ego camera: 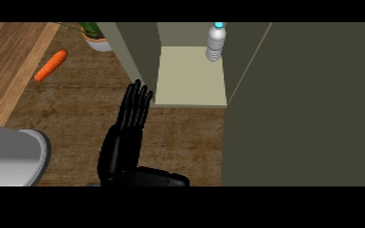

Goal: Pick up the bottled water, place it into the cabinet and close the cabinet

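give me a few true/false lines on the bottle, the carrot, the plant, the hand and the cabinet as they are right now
1. The bottled water stands upright inside the cabinet. True.
2. The carrot lies on the cabinet's shelf. False: it lies on the counter, left of the cabinet.
3. The left hand has straight fingers and holds nothing. True.
4. The cabinet is fully closed. False: it is open, its shelf and the bottle in plain view.
5. The potted plant stands to the right of the cabinet. False: it is at the cabinet's left, beyond the carrot.
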You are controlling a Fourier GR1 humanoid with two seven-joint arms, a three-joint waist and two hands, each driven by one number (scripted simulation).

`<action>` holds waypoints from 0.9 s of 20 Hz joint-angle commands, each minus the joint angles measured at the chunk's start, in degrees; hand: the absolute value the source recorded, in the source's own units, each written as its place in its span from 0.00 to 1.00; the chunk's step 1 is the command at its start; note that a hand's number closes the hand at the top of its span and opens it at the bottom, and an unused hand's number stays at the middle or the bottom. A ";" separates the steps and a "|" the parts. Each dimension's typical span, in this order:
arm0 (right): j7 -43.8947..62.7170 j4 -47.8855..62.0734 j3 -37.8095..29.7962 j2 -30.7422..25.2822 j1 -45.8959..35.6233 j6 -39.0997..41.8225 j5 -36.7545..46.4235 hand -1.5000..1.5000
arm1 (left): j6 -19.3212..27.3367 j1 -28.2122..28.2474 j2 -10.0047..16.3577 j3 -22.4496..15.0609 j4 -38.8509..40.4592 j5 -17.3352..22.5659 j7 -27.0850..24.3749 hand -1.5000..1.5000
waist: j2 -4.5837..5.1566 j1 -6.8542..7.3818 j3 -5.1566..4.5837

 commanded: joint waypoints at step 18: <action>16.55 -14.22 32.08 4.31 -8.33 -8.46 20.67 1.00 | -5.72 19.67 11.82 7.70 -14.48 4.92 -5.22 0.00 | -0.50 -0.03 -0.38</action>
